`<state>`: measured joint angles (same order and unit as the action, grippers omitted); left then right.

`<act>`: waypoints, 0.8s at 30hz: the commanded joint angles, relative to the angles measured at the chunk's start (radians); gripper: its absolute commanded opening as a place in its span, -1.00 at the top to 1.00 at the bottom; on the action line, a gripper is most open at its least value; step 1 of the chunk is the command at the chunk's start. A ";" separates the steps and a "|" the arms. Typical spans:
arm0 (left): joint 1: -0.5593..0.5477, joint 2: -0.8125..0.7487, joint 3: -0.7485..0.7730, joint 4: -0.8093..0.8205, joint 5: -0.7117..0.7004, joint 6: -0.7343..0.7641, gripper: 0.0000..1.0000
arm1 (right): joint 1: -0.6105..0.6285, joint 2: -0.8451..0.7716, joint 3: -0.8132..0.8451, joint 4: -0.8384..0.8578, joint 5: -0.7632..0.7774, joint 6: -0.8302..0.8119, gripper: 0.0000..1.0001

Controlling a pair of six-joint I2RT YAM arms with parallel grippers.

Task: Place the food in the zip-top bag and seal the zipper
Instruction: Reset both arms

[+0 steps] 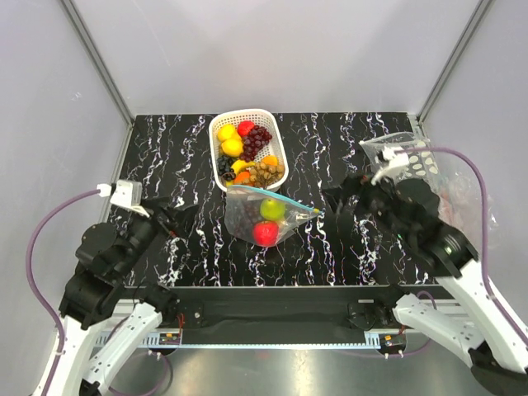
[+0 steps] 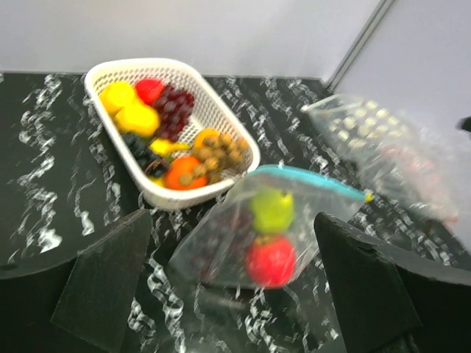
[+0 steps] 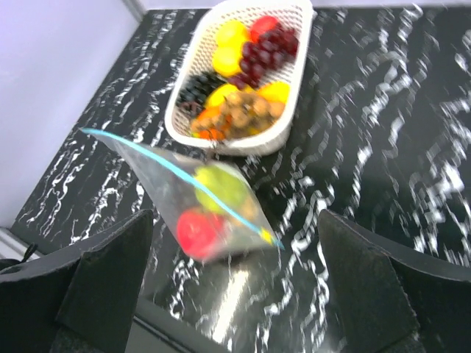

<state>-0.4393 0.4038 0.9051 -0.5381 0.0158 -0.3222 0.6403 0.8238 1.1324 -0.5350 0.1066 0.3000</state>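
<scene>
The clear zip-top bag (image 1: 262, 216) lies on the black marbled table just in front of the white basket. Inside it I see a red apple (image 1: 266, 233), a green round fruit (image 1: 272, 209) and dark grapes (image 1: 244, 216). Its teal-blue zipper (image 1: 268, 195) runs along the far edge and ends in a yellow tab. The bag also shows in the left wrist view (image 2: 221, 235) and the right wrist view (image 3: 165, 187). My left gripper (image 1: 177, 216) is open and empty, left of the bag. My right gripper (image 1: 340, 200) is open and empty, right of the bag.
A white slotted basket (image 1: 218, 132) with several toy fruits stands at the back centre, touching the bag. A clear bag patterned with white ovals (image 1: 408, 157) lies at the back right. Grey walls enclose the table.
</scene>
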 commanded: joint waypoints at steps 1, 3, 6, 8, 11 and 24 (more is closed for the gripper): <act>0.002 -0.048 0.025 -0.204 -0.086 0.051 -0.98 | -0.001 -0.150 -0.065 -0.107 0.113 0.080 -1.00; 0.002 -0.083 0.018 -0.227 -0.123 0.066 -0.98 | -0.002 -0.256 -0.101 -0.140 0.154 0.076 -0.99; 0.002 -0.144 -0.014 -0.226 -0.200 0.049 -0.98 | -0.001 -0.349 -0.131 -0.192 0.205 0.073 -0.99; 0.002 -0.175 -0.047 -0.191 -0.182 0.058 -0.98 | -0.001 -0.379 -0.151 -0.217 0.217 0.073 -0.99; 0.002 -0.217 -0.089 -0.155 -0.149 0.066 -0.98 | -0.001 -0.410 -0.174 -0.237 0.238 0.079 -1.00; 0.004 -0.238 -0.118 -0.134 -0.151 0.055 -0.98 | 0.001 -0.396 -0.197 -0.224 0.240 0.064 -0.99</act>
<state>-0.4393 0.1722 0.7898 -0.7296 -0.1284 -0.2806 0.6403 0.4038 0.9394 -0.7864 0.3248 0.3668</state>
